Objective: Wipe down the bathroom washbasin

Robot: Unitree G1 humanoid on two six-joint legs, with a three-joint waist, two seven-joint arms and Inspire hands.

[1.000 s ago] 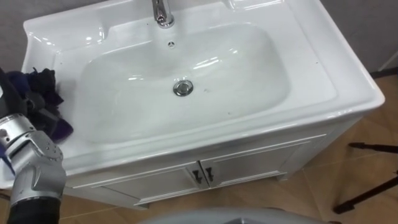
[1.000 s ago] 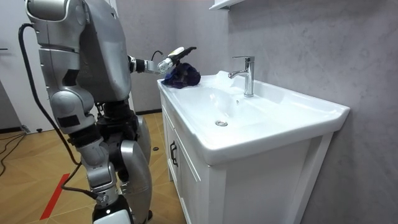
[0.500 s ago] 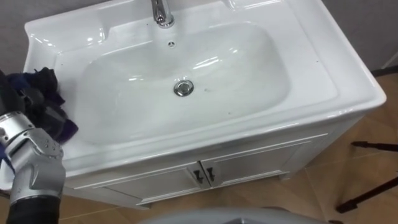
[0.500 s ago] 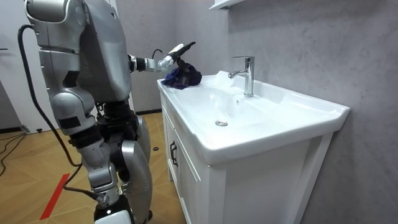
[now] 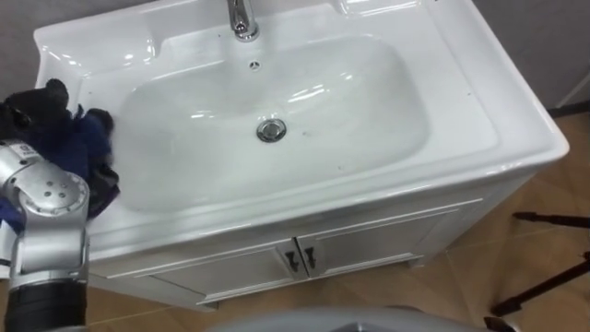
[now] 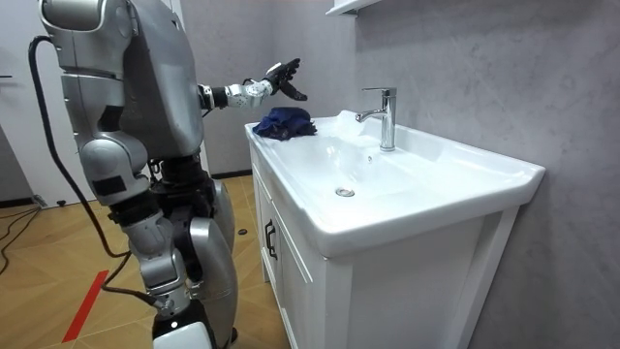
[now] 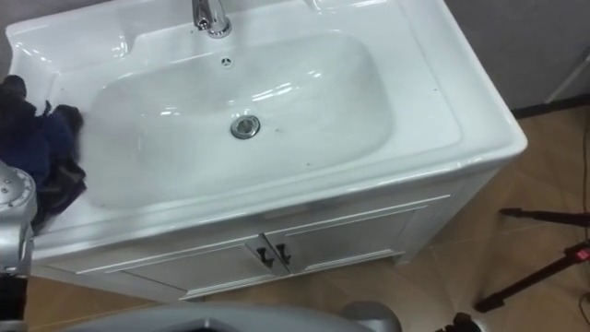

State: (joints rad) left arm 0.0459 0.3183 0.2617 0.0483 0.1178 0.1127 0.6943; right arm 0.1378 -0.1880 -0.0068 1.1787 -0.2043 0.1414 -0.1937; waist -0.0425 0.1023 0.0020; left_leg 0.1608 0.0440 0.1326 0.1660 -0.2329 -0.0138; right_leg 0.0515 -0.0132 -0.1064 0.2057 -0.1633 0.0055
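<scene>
So the crumpled dark blue cloth (image 5: 81, 149) is just sitting on the left rim of the white ceramic basin (image 5: 350, 101), right at the edge where the bowl starts to dip, and none of it is down in the bowl. The robot's left hand (image 6: 269, 85) is up in the air above the cloth and clear of it. Its black fingers (image 6: 289, 68) are spread out loose and it's got nothing in it. The robot's standing in front of the white vanity cabinet (image 5: 378, 242) with that arm stretched out over the corner. The bowl looks shiny, with the round metal drain (image 5: 271, 130) in the middle and the chrome tap (image 5: 241, 18) at the back. Off to the right there are some black tripod legs (image 5: 544, 281) on the wooden floor (image 5: 516, 194).
</scene>
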